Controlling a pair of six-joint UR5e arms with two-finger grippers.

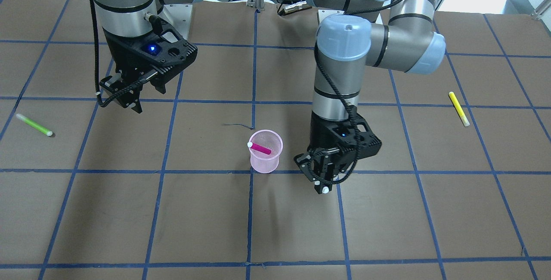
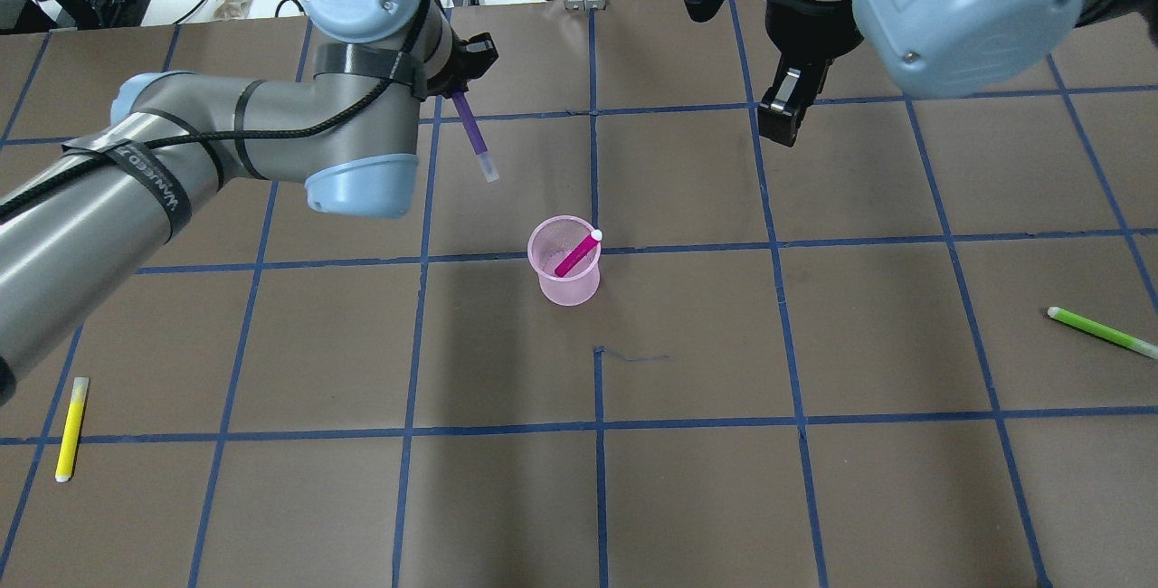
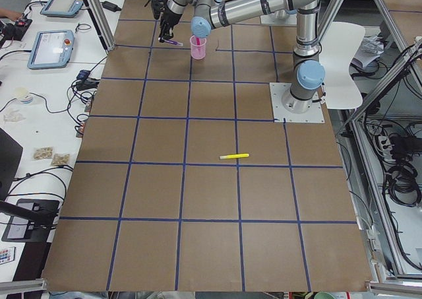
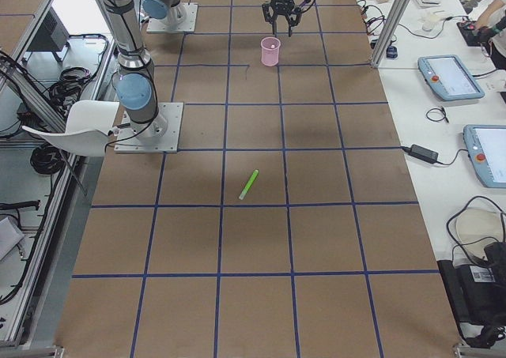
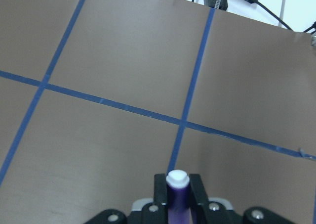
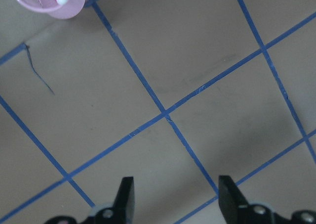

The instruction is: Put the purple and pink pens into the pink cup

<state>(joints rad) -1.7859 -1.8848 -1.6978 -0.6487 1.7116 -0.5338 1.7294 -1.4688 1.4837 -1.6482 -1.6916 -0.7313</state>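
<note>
Since the pink pen (image 2: pixel 576 256) already leans inside the pink cup (image 2: pixel 568 280), its white end propped on the rim, only the purple pen (image 2: pixel 472 128) is left to go in, as I read it. The cup stands upright near the middle of the table (image 2: pixel 814 497), right by a crossing of the blue tape lines. The purple pen is off the table, pinched in the left gripper (image 5: pixel 177 184), whose two fingers press on its barrel from either side. It is held nearly level with its pale-capped end pointing toward the robot's side, which does not look like the right way to drop it through the cup's mouth. It is not over the cup, though: from overhead it sits beside it, on the far side and toward the robot's left, and the left wrist camera sees only bare brown paper and tape beneath the tip. So the arm would need to turn the pen tip-down and carry it sideways until the tip is above the opening, and clear of the leaning pink pen, before letting go. The right gripper (image 6: pixel 176 182) hangs empty with its fingers spread wide, well apart from the cup, probably parked out of the way. A green pen (image 2: pixel 1099 332) and a yellow pen (image 2: pixel 71 425) lie flat near opposite ends of the table, well apart from everything; neither belongs to this job.
</note>
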